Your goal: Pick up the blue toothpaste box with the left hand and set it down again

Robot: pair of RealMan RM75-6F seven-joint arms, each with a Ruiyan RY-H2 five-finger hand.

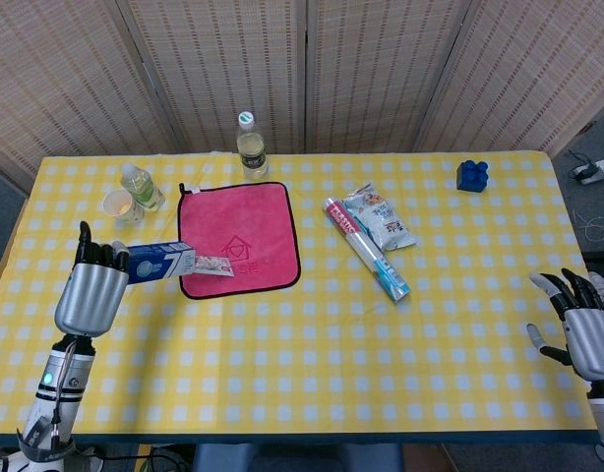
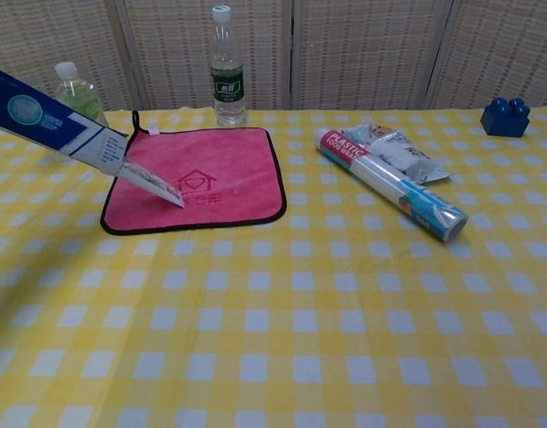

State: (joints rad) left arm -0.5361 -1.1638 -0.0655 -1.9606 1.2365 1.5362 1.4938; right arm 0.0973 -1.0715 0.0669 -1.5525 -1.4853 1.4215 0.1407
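My left hand [image 1: 89, 292] grips the blue toothpaste box [image 1: 164, 263] by its left end and holds it in the air over the table's left side. The box points right, and the toothpaste tube sticks out of its open end over the pink cloth [image 1: 243, 231]. In the chest view only the box [image 2: 55, 125] shows, slanting down from the upper left; the left hand is out of that frame. My right hand [image 1: 585, 329] hovers at the table's right edge, fingers spread, holding nothing.
A clear water bottle [image 1: 251, 147] stands behind the cloth. A small green bottle [image 1: 142, 186] and a paper cup [image 1: 118, 206] sit at the far left. A plastic wrap roll [image 1: 367, 249] and a snack packet [image 1: 379, 216] lie mid-table. A blue toy block [image 1: 471, 175] sits far right.
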